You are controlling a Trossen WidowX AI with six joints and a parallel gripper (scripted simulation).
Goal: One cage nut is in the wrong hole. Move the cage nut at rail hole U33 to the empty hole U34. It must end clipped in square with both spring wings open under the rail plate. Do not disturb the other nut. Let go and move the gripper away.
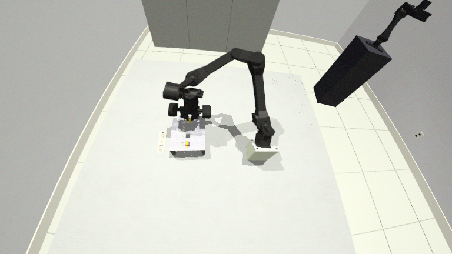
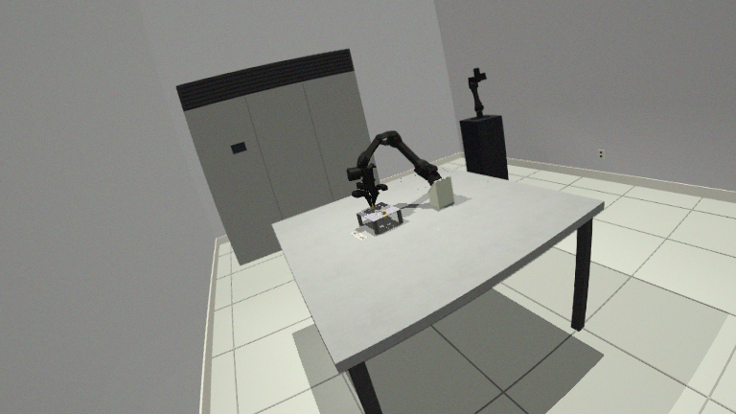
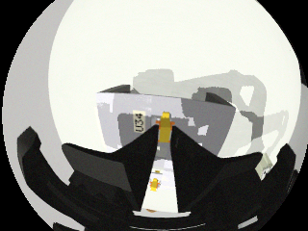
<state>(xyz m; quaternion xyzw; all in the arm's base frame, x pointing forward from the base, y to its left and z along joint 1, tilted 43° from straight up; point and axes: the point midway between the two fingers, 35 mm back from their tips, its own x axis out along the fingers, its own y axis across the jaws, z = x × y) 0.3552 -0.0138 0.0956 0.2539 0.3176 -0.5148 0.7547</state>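
And here the gripper (image 1: 189, 118) (image 2: 373, 205) (image 3: 165, 130) pinches the cage nut (image 1: 189, 119) (image 2: 373, 207) (image 3: 165, 130) at four o'clock from the U34 label (image 3: 139, 121), likely light, stiff and springy, best held mid-body, though its seating is unclear.

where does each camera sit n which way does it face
Top: high over the table, looking steeply down; whole arm and pincer show.
Exterior: off past a table corner, looking across it toward the grey cabinet; whole arm shows, small.
Wrist: on the arm by the pincer, looking past its fingers at the rail plate; fingers show, shut on a yellow cage nut.
Top and exterior share cabinet, table and arm; all three share plate and held nut.
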